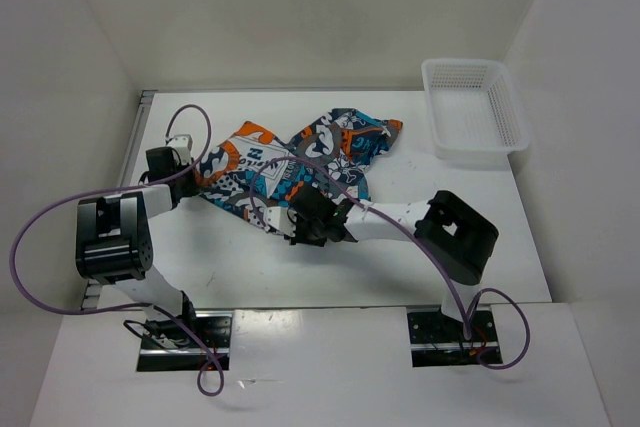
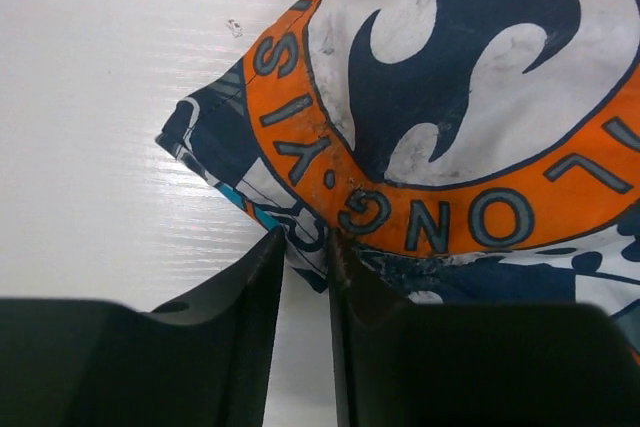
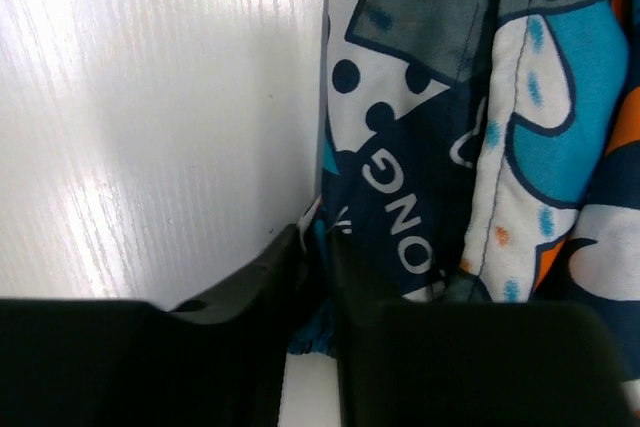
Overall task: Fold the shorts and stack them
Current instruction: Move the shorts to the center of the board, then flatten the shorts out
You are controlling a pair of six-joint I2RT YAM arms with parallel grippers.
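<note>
We see the shorts (image 1: 300, 162) lying rumpled and unfolded on the tabletop (image 1: 250, 272), in its middle towards the far side, spread from the left part across to just short of the white basket (image 1: 470, 107) at the far right. They are bunched rather than flat, with the right end humped up, so we judge no fold has been made yet and the cloth first needs spreading.

Our left hand (image 2: 307, 237) sits at the left end of the shorts, low over the tabletop. Its fingers are drawn close, with the corner of the hem under the orange ring of the print caught between the tips. We read that as clenched on the shorts' edge, though only a little cloth is in the bite.

Our right hand (image 3: 315, 237) is at the near edge of the shorts, about midway along. Its fingers are also drawn together, and dark printed cloth fills the gap between them, so it is grasping the shorts too.

Both hands take edges rather than the middle, well apart from each other. We think this is so the cloth can be drawn taut between them and laid flat. The left grip is shallow and could slip under tension.
</note>
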